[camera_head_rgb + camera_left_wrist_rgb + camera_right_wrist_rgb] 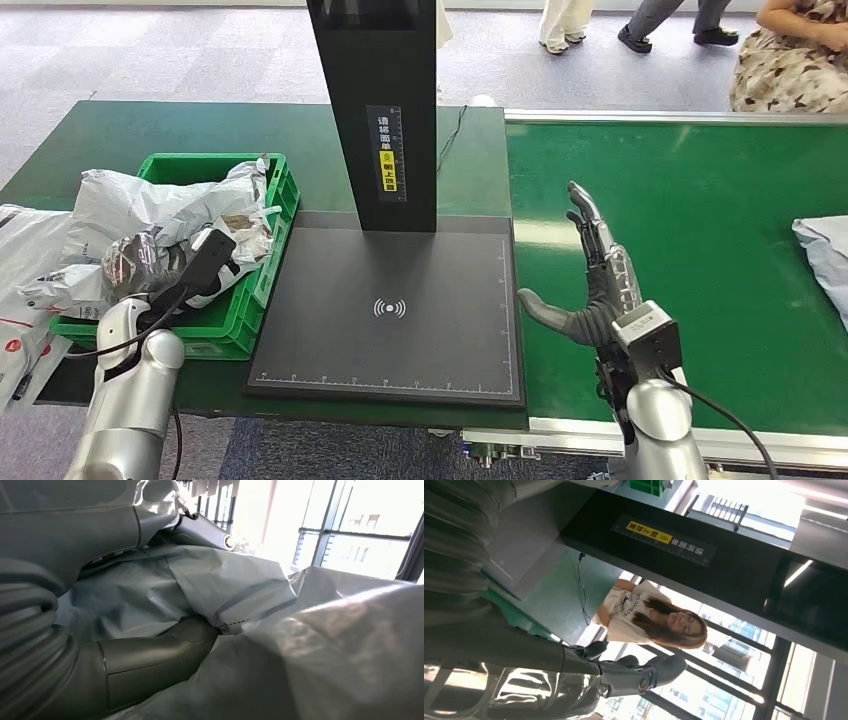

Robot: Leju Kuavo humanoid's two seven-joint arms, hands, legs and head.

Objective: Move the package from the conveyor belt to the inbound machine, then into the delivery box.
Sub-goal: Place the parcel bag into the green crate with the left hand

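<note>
My right hand (pixel 598 290) hovers flat and open above the conveyor belt (pixel 700 200). My left hand (pixel 205 262) presses on grey packages (pixel 225 590) in the green delivery box (pixel 262 290); its grip I cannot tell. One package (pixel 825 260) lies at the belt's far right edge.

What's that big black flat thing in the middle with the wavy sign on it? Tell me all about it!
It is the inbound machine: a flat, dark, matte plate lying on the green table between the green box and the conveyor belt. A white wireless sign sits at its middle, with ruler ticks along its edges. A tall black post with a yellow-and-white label stands at its back. Nothing lies on it. The right hand hovers open beside it.
</note>
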